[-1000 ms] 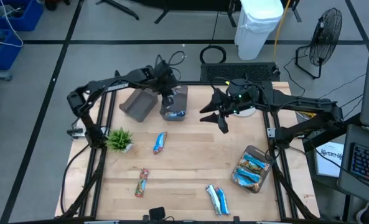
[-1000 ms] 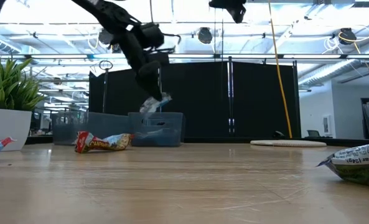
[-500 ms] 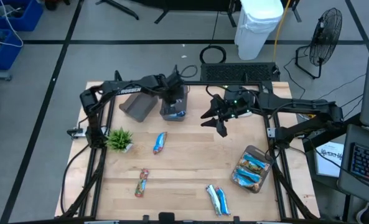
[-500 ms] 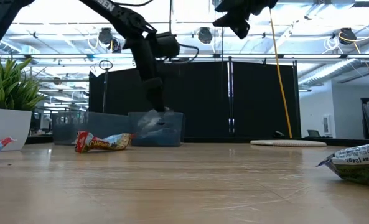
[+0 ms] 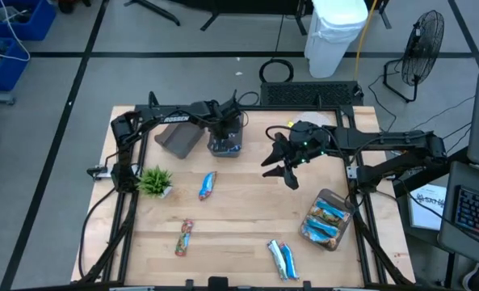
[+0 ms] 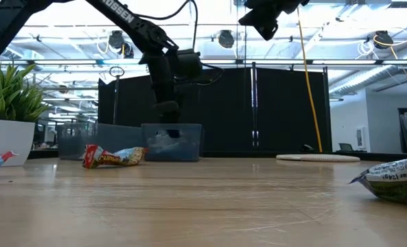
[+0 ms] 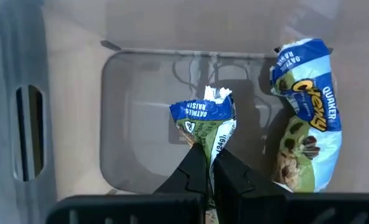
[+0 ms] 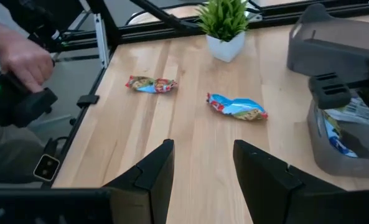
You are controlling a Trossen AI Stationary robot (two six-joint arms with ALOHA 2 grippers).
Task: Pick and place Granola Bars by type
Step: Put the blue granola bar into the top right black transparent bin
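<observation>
Left gripper (image 7: 210,177), lowered into an upright grey bin (image 5: 225,137), pinches one oatmeal-raisin granola bar (image 7: 206,124); a second bar, a Quaker Chewy (image 7: 305,112), lies just beside it in the same bin. A second bin (image 5: 180,139) stands at an angle beside the first. Right gripper (image 5: 283,166), fingers spread, hovers over bare surface (image 5: 239,218). Two red-ended bars (image 8: 151,84) (image 8: 237,107) lie ahead of it, near one plant (image 8: 226,22). A grey bin of bars (image 5: 328,220) and two loose bars (image 5: 283,259) lie well apart from it; the bin's count is hard to make out. A person's hand (image 8: 23,60) is cut off at the edge.

My left gripper (image 7: 210,180), fingers pinched together, reaches low near the table's far edge. My right gripper (image 8: 200,171), fingers spread apart, hovers high right of centre.
</observation>
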